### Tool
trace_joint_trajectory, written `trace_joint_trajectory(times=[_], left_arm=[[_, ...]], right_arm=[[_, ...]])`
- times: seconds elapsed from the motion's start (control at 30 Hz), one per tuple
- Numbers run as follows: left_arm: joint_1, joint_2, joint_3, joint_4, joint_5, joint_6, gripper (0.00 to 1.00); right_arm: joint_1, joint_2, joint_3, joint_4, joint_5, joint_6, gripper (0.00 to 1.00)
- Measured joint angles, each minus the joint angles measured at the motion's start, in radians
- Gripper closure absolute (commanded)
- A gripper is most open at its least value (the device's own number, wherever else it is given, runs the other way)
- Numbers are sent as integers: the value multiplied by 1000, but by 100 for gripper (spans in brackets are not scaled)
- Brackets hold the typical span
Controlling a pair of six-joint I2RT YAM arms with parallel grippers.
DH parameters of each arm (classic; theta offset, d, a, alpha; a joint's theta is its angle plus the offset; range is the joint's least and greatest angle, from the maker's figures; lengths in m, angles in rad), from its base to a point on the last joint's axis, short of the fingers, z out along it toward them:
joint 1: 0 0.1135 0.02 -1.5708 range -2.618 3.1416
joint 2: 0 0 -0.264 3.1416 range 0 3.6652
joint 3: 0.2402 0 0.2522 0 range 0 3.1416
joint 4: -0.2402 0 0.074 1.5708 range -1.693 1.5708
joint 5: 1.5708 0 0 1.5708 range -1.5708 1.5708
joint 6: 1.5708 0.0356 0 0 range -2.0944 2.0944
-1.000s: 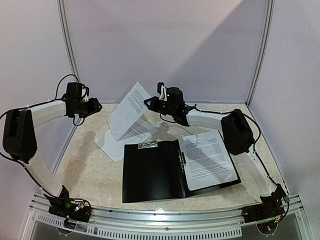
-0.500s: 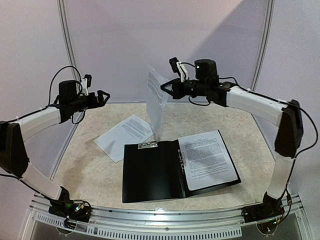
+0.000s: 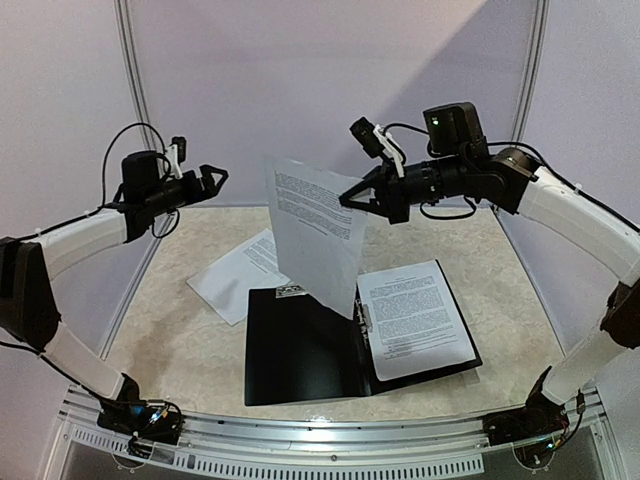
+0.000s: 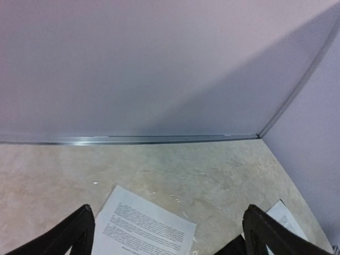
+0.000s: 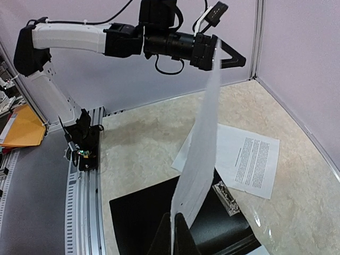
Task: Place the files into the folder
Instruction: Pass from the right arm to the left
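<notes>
Table: folder lies open, near centre, one filed sheet on its right half. Held sheet hangs above folder, not yet in. Loose sheet waits far left. Right gripper clamps the held sheet's edge; left gripper spread apart, empty.

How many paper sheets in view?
3: hanging sheet in the right gripper; second sheet in the open folder; third sheet on the table behind it. More may be stacked underneath.
</notes>
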Motion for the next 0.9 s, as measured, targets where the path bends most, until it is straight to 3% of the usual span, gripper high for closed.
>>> trace_joint_trajectory(times=[0.07, 0.2, 0.47, 0.67, 0.9], left_arm=[[-77, 2, 24, -11, 23, 52, 26], [-216, -46, 34, -17, 153, 177, 18], [-485, -376, -254, 7, 208, 424, 15], [-612, -297, -283, 1, 181, 546, 19], [-643, -187, -274, 24, 166, 551, 19]], right_arm=[[0, -23, -4, -47, 7, -10, 100], [1, -105, -56, -136, 60, -15, 100], [3, -214, -138, -279, 194, -10, 100], [24, -291, -256, -295, 186, 8, 100], [63, -330, -285, -312, 150, 10, 100]])
